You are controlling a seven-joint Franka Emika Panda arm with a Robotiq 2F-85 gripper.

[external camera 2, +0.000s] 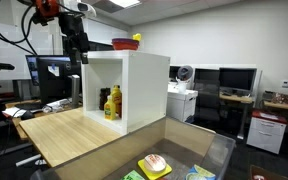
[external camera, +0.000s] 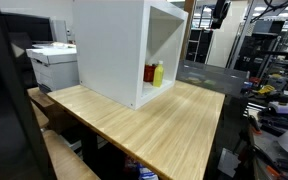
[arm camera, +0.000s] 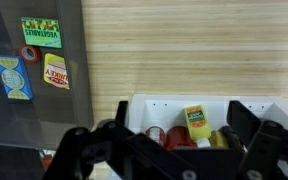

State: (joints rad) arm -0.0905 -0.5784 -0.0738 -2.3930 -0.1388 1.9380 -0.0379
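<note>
Exterior view: close to bench (external camera: 174, 125) corner, looks across wood top at white cabinet (external camera: 114, 50). Open side seen obliquely, bottles (external camera: 156, 73) inside.
Exterior view: farther from cabinet (external camera 2: 144, 90), behind clear bin (external camera 2: 219, 150), sees open side from opposite angle.
Wrist view: high above bench, looks down. Cabinet (arm camera: 184, 102) at lower edge, bin (arm camera: 44, 110) off to side.
Shared by all three: cabinet, bottles, bench top.

One white open-fronted box (external camera 2: 134, 85) stands on one wooden table (external camera: 174, 125). Several bottles are inside it, including one yellow bottle (external camera: 159, 72) and one red bottle (external camera: 150, 73). One red bowl (external camera 2: 124, 44) rests on top. Three printed cards (arm camera: 55, 71) lie in one clear bin (arm camera: 44, 115), on the left in the wrist view.
</note>
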